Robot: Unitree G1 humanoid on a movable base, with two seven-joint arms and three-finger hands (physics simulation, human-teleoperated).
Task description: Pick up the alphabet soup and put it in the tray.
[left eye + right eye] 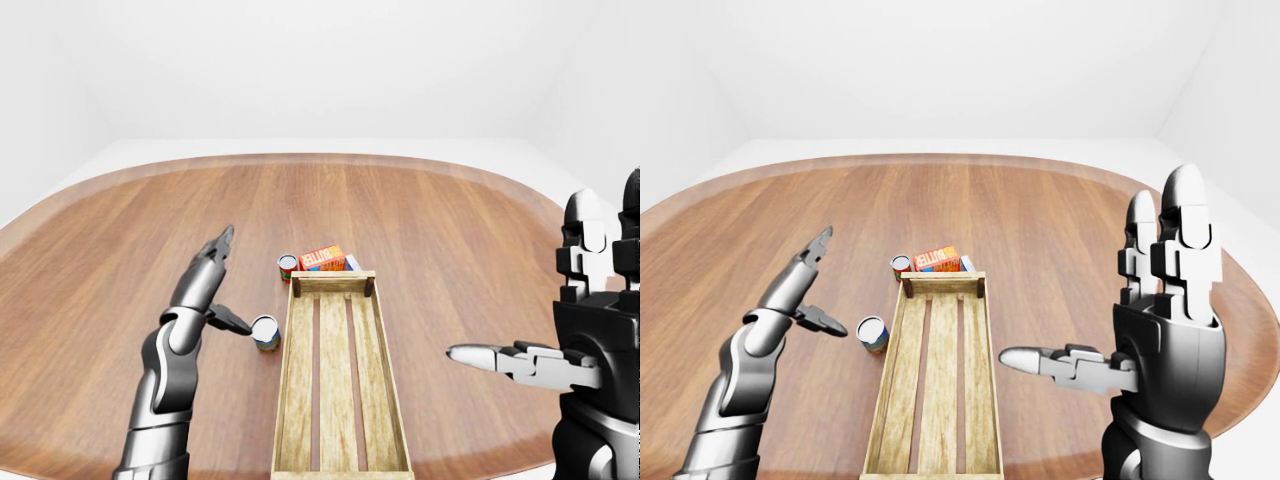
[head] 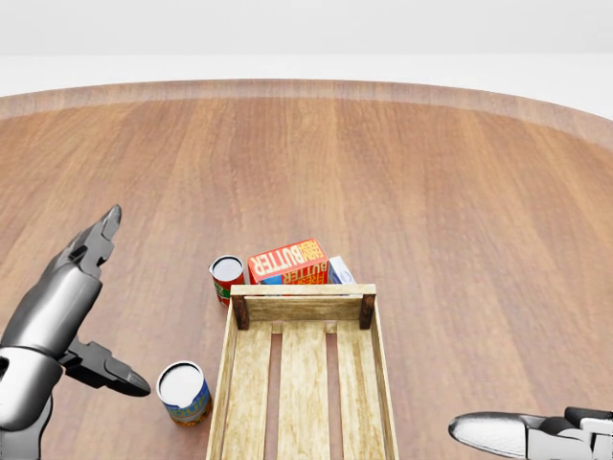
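Observation:
The alphabet soup (image 2: 184, 393), a can with a blue and orange label and a white lid, stands upright just left of the wooden tray (image 2: 303, 290). My left hand (image 2: 124, 307) is open to the left of the can. Its thumb tip almost touches the can's side, and its long fingers (image 2: 91, 251) point up and away. Nothing is held in it. My right hand (image 1: 1095, 280) is open at the right of the tray, palm upright, thumb (image 1: 1040, 362) pointing toward the tray. The tray holds nothing.
A red can (image 2: 227, 277) stands at the tray's upper left corner. A red butter box (image 2: 287, 261) lies against the tray's top end, with a small bluish-white box (image 2: 339, 270) beside it. The round wooden table (image 2: 383, 163) spreads all around.

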